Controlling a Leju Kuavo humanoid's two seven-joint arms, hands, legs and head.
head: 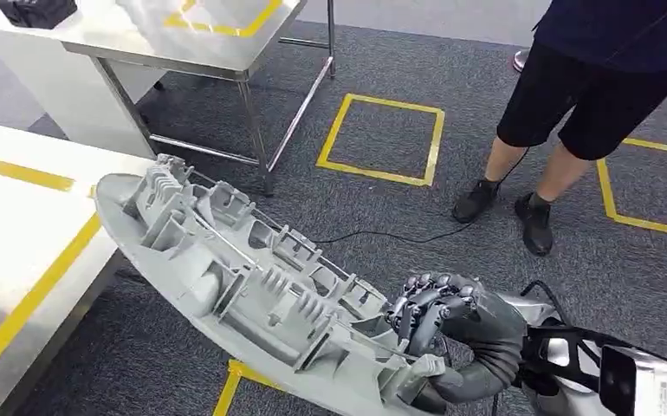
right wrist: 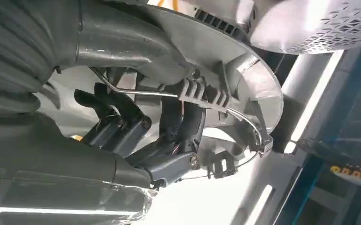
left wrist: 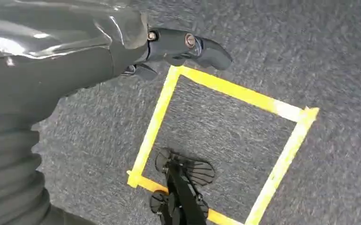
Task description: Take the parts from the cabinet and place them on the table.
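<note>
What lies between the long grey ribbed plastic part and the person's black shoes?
In the head view, bare grey carpet with a thin black cable separates the long grey ribbed plastic part from the black shoes.

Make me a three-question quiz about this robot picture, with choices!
1. Where is the far end of the long grey ribbed plastic part?
A. over the white table's edge
B. on the carpet
C. on the steel table

2. What colour are the tape squares on the carpet?
A. red
B. yellow
C. blue

3. What is the right hand doing?
A. hanging empty
B. pointing up
C. gripping the part

A: its tip sits above the white table.
B: the floor outlines are yellow.
C: its fingers wrap the part's near end.
</note>
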